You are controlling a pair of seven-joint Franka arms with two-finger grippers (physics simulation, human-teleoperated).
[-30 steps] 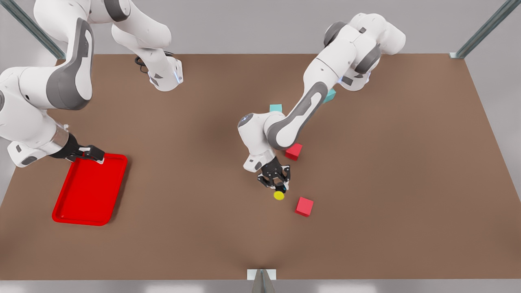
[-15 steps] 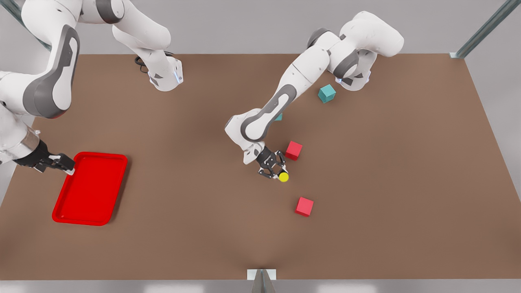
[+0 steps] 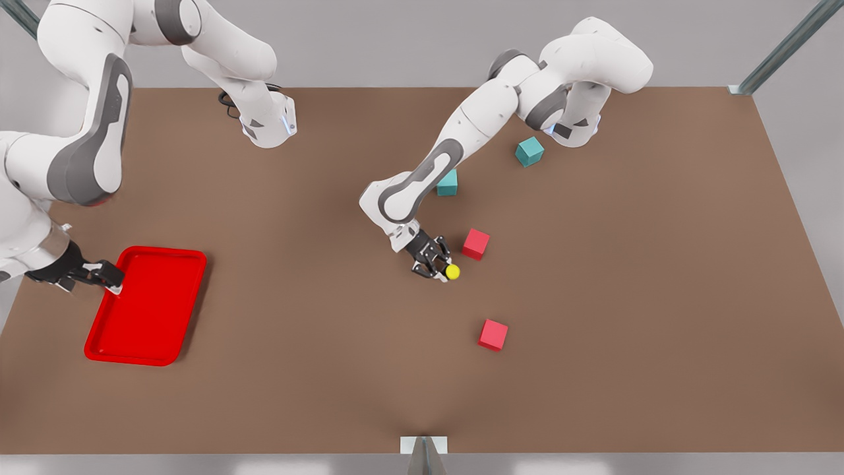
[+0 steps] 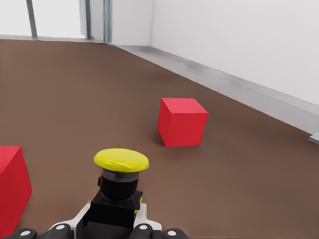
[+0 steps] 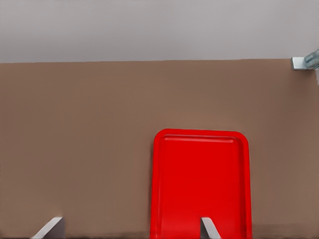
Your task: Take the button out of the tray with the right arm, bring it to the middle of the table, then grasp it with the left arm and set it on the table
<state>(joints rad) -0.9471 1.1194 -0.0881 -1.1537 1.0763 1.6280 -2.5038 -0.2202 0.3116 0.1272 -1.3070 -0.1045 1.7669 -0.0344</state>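
Clamping the button (image 4: 119,184), left pincer (image 3: 436,262); right pincer (image 3: 105,274) spread wide beside the tray (image 3: 155,343).

The table (image 3: 659,297) looks matt brown; the tray (image 3: 142,310) is glossy red plastic; the button (image 4: 119,184) has a smooth yellow cap.

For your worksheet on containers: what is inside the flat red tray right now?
Nothing lies in the flat red rectangular tray; its floor is bare. The right tool, open, sits at its corner, hiding a little of the rim. The yellow-capped button is in the left tool.
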